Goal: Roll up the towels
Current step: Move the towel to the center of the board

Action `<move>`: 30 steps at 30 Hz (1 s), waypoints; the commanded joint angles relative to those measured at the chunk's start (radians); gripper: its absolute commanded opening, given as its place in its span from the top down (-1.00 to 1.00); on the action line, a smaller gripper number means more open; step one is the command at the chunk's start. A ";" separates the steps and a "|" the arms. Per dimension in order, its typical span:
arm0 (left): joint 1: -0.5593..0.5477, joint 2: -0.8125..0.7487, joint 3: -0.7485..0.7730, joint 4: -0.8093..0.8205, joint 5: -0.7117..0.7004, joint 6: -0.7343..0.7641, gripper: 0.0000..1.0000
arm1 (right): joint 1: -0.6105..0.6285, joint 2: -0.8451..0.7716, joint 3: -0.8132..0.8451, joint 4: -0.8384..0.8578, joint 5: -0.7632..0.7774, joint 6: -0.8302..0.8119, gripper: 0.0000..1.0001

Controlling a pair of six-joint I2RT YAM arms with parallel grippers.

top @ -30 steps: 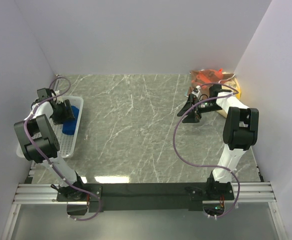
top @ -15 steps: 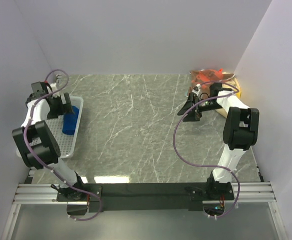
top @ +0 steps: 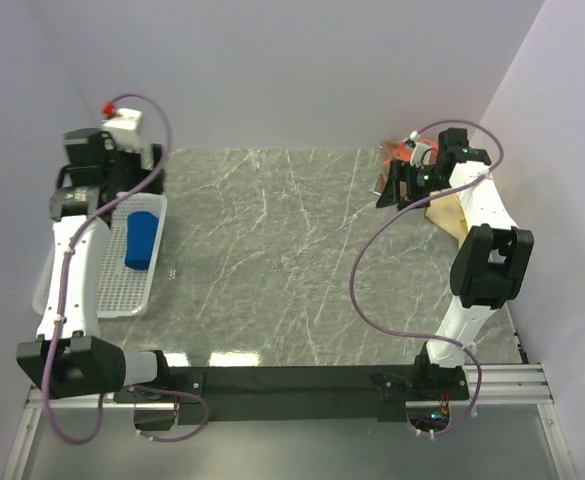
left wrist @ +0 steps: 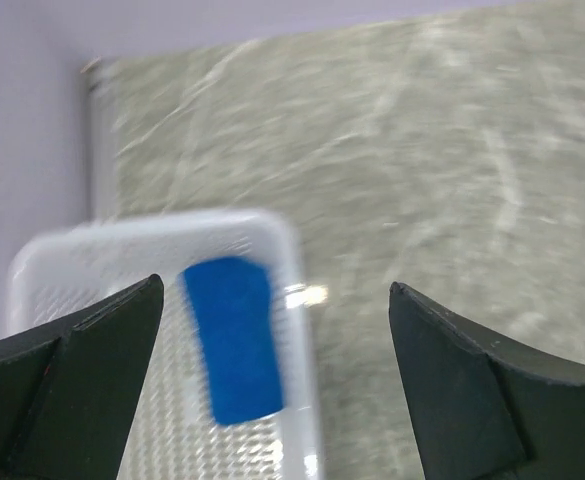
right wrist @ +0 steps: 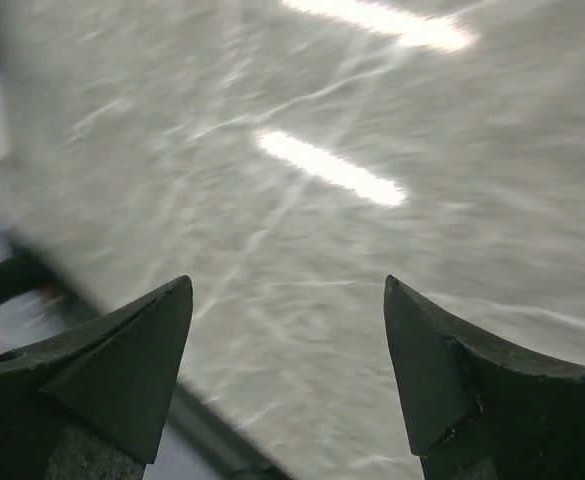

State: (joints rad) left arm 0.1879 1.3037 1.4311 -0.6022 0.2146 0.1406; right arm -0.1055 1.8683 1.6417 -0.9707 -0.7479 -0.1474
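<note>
The left gripper [top: 137, 165] hung raised over the far end of the white mesh basket [top: 112, 300], its jaws spread wide with nothing between them. The blue towel [top: 142, 240] lay rolled inside the basket, along its right side and toward its far end. The left wrist view, blurred, showed it there below the open fingers [left wrist: 102, 340]. The marble table [top: 272, 250] stretched to the right of the basket. Well to the right of the basket, at the table's far corner, the right gripper [top: 397, 187] hovered with its jaws also spread and empty. The patterned towel [top: 392, 152] lay just behind that gripper. The yellow towel [top: 448, 212], cream side showing, sat farthest from the basket, partly hidden by the right arm.
</note>
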 commanded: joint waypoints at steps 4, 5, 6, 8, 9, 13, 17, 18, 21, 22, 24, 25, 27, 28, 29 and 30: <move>-0.283 -0.037 -0.041 0.041 -0.103 0.033 -0.99 | -0.023 -0.077 0.079 0.139 0.595 -0.095 -0.64; -0.313 -0.031 -0.041 0.039 -0.097 0.018 -0.99 | -0.028 -0.063 0.076 0.150 0.690 -0.107 -0.63; -0.324 -0.023 -0.038 0.035 -0.089 0.010 -0.99 | -0.048 -0.045 0.082 0.155 0.728 -0.122 -0.63; -0.343 -0.008 -0.037 0.025 -0.072 -0.009 -0.99 | -0.072 0.030 0.121 0.145 0.772 -0.150 -0.62; -0.349 -0.001 -0.040 0.022 -0.069 -0.010 -0.99 | -0.106 0.060 0.141 0.135 0.777 -0.153 -0.61; -0.387 -0.012 -0.090 0.024 -0.096 0.040 -0.99 | -0.169 0.234 0.262 0.076 0.795 -0.146 -0.61; -0.400 -0.029 -0.121 0.015 -0.118 0.059 -0.99 | -0.206 0.345 0.377 0.040 0.779 -0.136 -0.61; -0.400 -0.027 -0.129 0.010 -0.122 0.059 -0.99 | -0.207 0.360 0.388 0.035 0.771 -0.138 -0.61; -0.401 -0.034 -0.146 0.010 -0.136 0.060 -0.99 | -0.211 0.400 0.411 0.029 0.751 -0.136 -0.59; -0.401 -0.037 -0.150 0.012 -0.136 0.060 -0.99 | -0.211 0.419 0.415 0.024 0.724 -0.133 -0.57; -0.401 -0.038 -0.155 0.012 -0.139 0.059 -0.99 | -0.211 0.439 0.431 0.010 0.702 -0.126 -0.49; -0.401 -0.038 -0.153 0.010 -0.141 0.054 -0.99 | -0.211 0.462 0.432 -0.003 0.696 -0.123 -0.36; -0.401 -0.032 -0.133 -0.013 -0.136 0.048 -0.99 | -0.211 0.483 0.435 -0.031 0.665 -0.115 -0.21; -0.401 -0.029 -0.124 -0.019 -0.127 0.042 -0.99 | -0.211 0.505 0.438 -0.063 0.653 -0.110 -0.05; -0.401 -0.027 -0.117 -0.024 -0.123 0.039 -0.99 | -0.211 0.512 0.435 -0.075 0.630 -0.110 0.04; -0.401 -0.030 -0.101 -0.028 -0.118 0.034 -0.99 | -0.211 0.517 0.429 -0.088 0.616 -0.110 0.15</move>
State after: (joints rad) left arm -0.2111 1.2984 1.2804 -0.6155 0.0891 0.1886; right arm -0.3202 2.3459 2.0476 -0.9791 -0.0685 -0.2661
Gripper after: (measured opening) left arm 0.994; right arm 0.468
